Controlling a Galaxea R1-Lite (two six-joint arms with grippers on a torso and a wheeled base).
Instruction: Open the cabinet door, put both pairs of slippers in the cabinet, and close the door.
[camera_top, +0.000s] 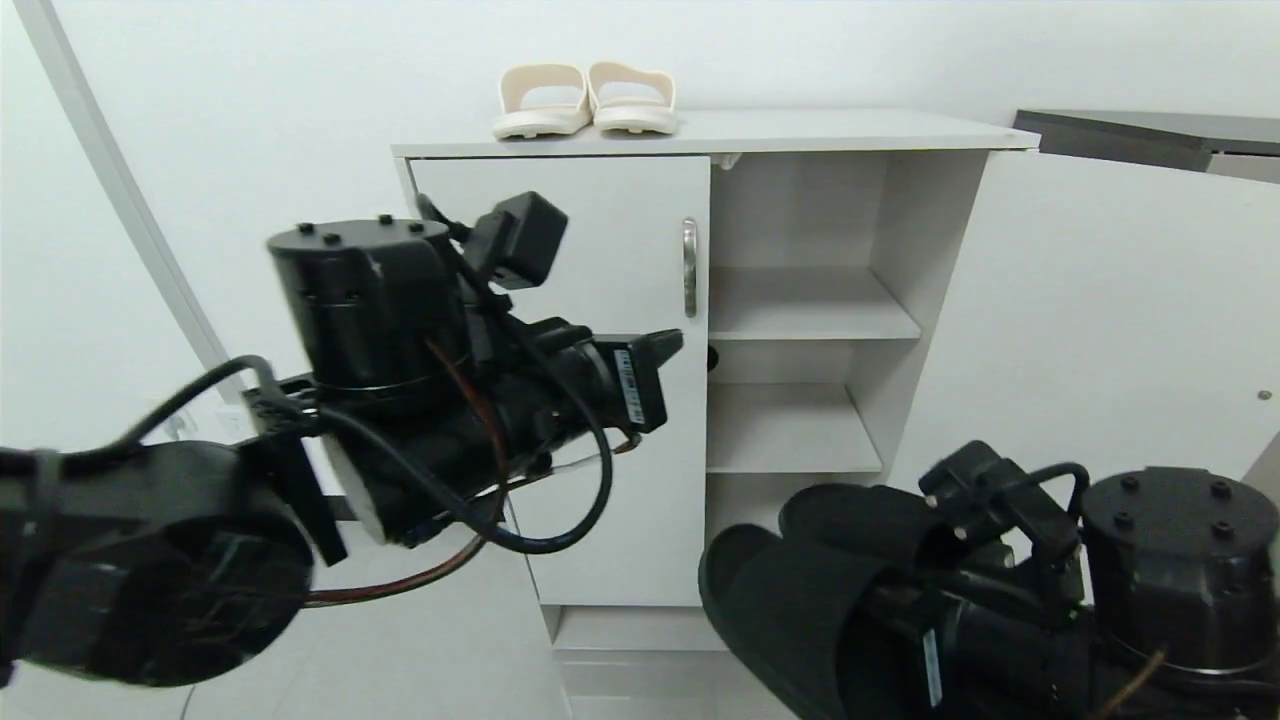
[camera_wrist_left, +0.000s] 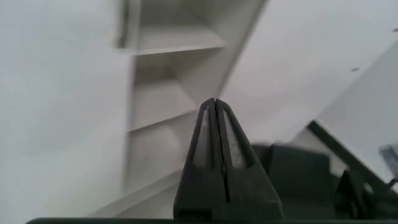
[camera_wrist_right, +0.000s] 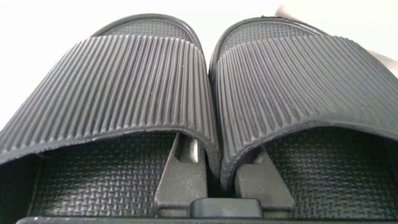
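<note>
The right gripper's (camera_wrist_right: 217, 177) fingers (camera_wrist_right: 181, 180) pinch the touching inner side walls of the black slippers (camera_wrist_right: 143, 87), one finger under each strap. That pair is held low in front of the cabinet (camera_top: 850, 132), outside its open right compartment, whose door (camera_top: 1100, 320) is swung wide. The left gripper (camera_wrist_left: 215, 146) has its fingers pressed together on nothing, in front of the closed left door (camera_top: 600, 450). The cream slippers (camera_top: 585, 100) sit side by side on the cabinet top.

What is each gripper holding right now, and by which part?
The right gripper holds the pair of black ribbed rubber slippers, pinching their adjoining inner edges beneath the straps. The left gripper is shut, holding nothing.
</note>
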